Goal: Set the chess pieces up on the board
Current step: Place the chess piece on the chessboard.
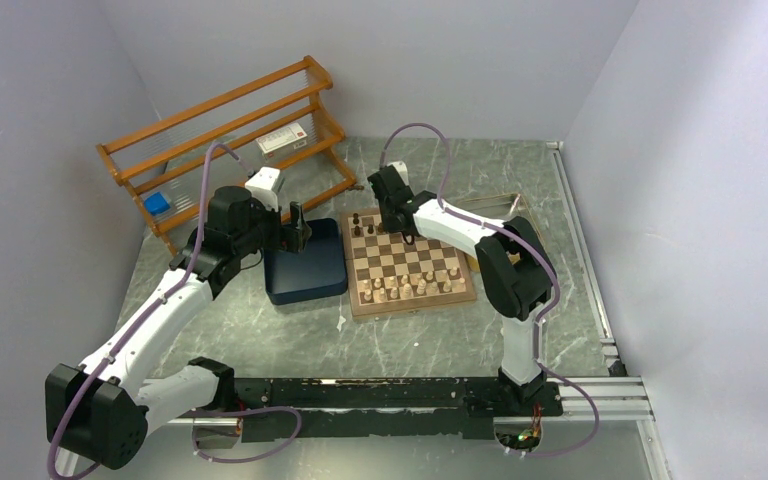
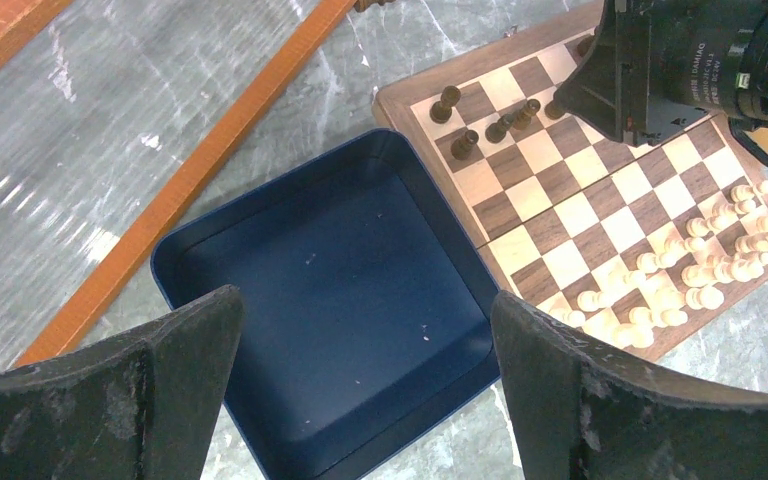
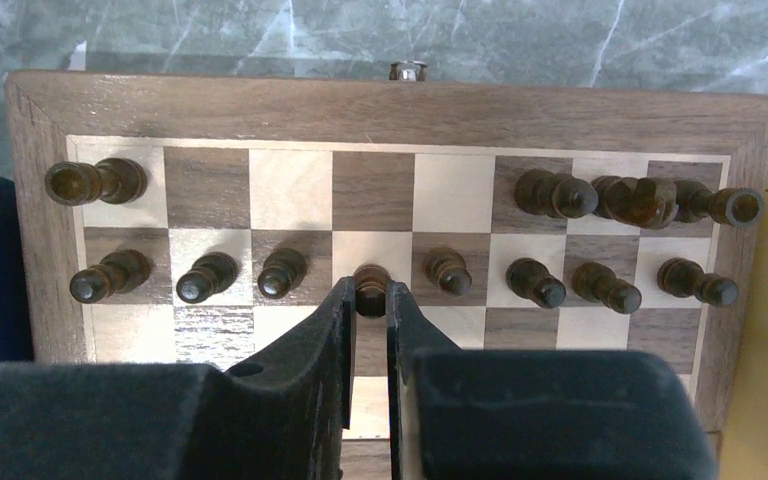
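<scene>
The board (image 1: 415,308) lies mid-table, with pale chessmen (image 1: 410,287) along its near side. Dark chess pieces (image 3: 200,277) stand along its far rows: a line of pawns, one piece at the back left (image 3: 95,182) and several at the back right (image 3: 640,197). My right gripper (image 3: 370,292) is low over the pawn row, shut on a dark pawn (image 3: 371,281) that stands upright on its square. My left gripper (image 2: 365,300) hangs open over the dark blue tray (image 2: 195,262), nothing between its fingers. From above, the left gripper (image 1: 298,222) is at the tray's far edge and the right gripper (image 1: 407,238) over the board's far rows.
The blue tray (image 1: 305,285) sits against the board's left side and shows nothing inside. An orange wooden rack (image 1: 230,135) stands at the back left. A yellow box (image 1: 500,205) lies beside the board's right side. Walls close in on three sides.
</scene>
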{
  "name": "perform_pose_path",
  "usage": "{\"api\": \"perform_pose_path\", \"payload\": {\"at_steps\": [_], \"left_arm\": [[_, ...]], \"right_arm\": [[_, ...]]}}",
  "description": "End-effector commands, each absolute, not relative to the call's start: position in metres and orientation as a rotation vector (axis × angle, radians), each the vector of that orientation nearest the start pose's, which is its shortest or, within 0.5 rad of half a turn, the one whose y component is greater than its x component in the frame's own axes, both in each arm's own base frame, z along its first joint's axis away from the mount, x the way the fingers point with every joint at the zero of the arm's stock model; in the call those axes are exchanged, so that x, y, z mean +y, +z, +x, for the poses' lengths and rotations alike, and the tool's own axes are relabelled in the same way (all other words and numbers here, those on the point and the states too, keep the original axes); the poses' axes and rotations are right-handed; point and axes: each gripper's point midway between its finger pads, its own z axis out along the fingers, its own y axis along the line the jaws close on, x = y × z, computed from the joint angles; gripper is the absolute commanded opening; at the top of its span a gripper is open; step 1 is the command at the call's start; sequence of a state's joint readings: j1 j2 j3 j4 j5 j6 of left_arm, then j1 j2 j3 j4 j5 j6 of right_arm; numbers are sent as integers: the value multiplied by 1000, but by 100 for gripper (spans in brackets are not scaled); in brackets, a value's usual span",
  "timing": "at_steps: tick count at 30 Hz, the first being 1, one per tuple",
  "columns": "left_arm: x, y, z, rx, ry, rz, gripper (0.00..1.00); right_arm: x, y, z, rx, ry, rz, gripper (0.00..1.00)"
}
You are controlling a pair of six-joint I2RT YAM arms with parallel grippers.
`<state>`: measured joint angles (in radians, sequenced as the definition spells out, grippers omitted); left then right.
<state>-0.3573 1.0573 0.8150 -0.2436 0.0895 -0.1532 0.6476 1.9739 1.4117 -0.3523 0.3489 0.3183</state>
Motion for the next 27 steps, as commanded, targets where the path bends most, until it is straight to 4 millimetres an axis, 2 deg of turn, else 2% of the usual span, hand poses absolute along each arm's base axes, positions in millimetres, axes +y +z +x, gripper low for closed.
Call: {"api": "perform_pose_path", "payload": {"at_steps": [1, 15, 27], "left_arm": [[-140, 197, 310, 2047, -396, 281, 98], [-140, 196, 310, 2049, -394, 281, 98], [-141, 197, 311, 2047, -394, 283, 98]], "right_arm": [[251, 61, 412, 2413, -18, -233, 15], [256, 50, 417, 2417, -16, -244, 17], [251, 53, 414, 2434, -49, -242, 15]]}}
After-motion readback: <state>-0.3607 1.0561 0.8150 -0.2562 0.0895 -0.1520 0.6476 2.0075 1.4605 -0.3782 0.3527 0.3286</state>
